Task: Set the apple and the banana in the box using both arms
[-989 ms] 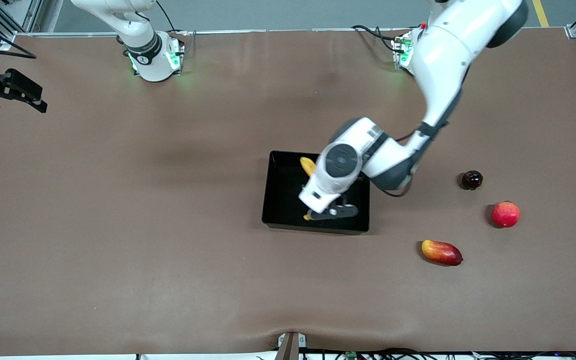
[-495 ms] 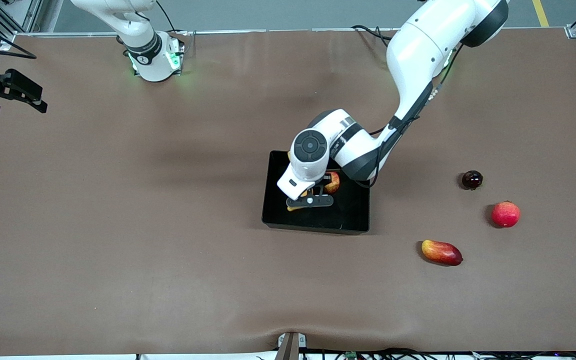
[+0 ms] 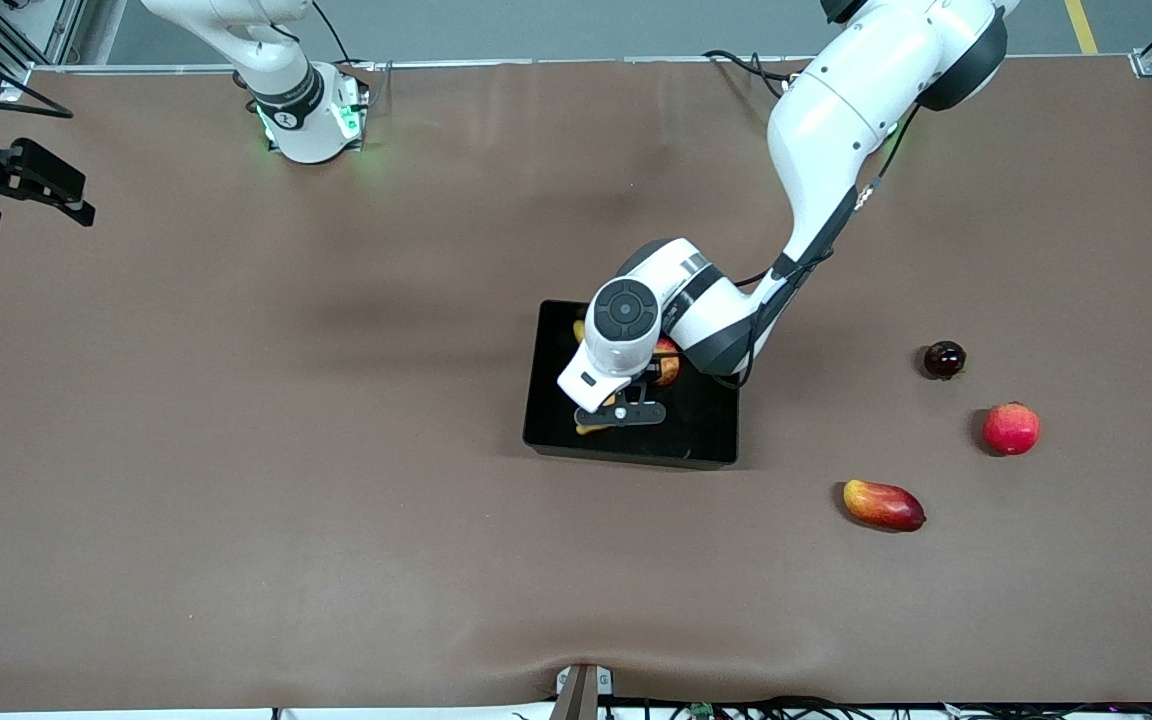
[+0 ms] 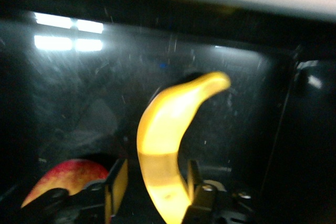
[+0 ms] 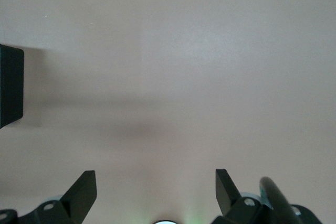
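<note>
The right gripper (image 5: 156, 192) waits over bare desk (image 3: 236, 450) at its own end, fingers wide and empty. In the box (image 3: 706, 440) mid-desk, the left gripper (image 3: 626, 410) opens low to let go of the banana (image 4: 167, 150) beside the apple (image 4: 65, 179) already inside.

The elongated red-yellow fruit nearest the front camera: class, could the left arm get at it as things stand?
Probably not right away. The mango-shaped fruit lies in the open with nothing over it, but the left gripper is down in the box, opening to let go of the banana; it must finish that first.
</note>
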You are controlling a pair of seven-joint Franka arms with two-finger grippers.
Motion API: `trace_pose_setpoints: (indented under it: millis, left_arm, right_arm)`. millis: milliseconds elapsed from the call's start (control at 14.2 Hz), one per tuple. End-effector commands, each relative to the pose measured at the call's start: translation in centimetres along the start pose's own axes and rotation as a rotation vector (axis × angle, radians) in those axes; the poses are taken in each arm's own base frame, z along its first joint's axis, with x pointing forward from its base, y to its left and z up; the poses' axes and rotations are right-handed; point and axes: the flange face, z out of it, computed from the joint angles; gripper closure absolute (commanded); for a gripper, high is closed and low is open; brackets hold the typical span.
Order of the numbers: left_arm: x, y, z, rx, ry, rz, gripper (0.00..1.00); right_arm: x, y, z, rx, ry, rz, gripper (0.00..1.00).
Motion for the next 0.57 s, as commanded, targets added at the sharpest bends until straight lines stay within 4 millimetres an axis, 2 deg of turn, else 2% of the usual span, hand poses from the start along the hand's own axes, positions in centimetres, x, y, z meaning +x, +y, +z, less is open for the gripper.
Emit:
trace_pose_setpoints:
  millis: [0, 71, 141, 283, 353, 424, 495]
  left_arm:
    - [2.8, -3.8, -7.6, 0.022, 0.085, -0.037, 0.00]
    - [3.8, -5.8, -9.8, 0.040, 0.087, -0.061, 0.00]
    - [5.1, -8.5, -13.6, 0.043, 0.113, -0.095, 0.00]
    - [7.1, -15.9, -20.8, 0.080, 0.140, -0.158, 0.00]
    - [7.5, -19.2, -24.2, 0.099, 0.152, -0.157, 0.00]
    - [6.7, -21.7, -28.2, 0.120, 0.164, -0.150, 0.00]
    - [6.0, -23.8, -31.4, 0.129, 0.182, -0.155, 0.00]
  right_arm:
    - [-0.2, 1.4, 0.0, 0.013, -0.006, 0.035, 0.00]
    - [-0.2, 1.3, 0.0, 0.018, -0.006, 0.036, 0.00]
    - [-0.2, 1.3, -0.1, 0.018, -0.003, 0.036, 0.00]
    - [-0.2, 1.3, -0.1, 0.019, -0.003, 0.035, 0.00]
    - [-0.2, 1.3, 0.0, 0.019, -0.004, 0.035, 0.00]
    - [-0.2, 1.3, 0.0, 0.019, -0.004, 0.035, 0.00]
    - [-0.2, 1.3, -0.1, 0.019, -0.003, 0.035, 0.00]
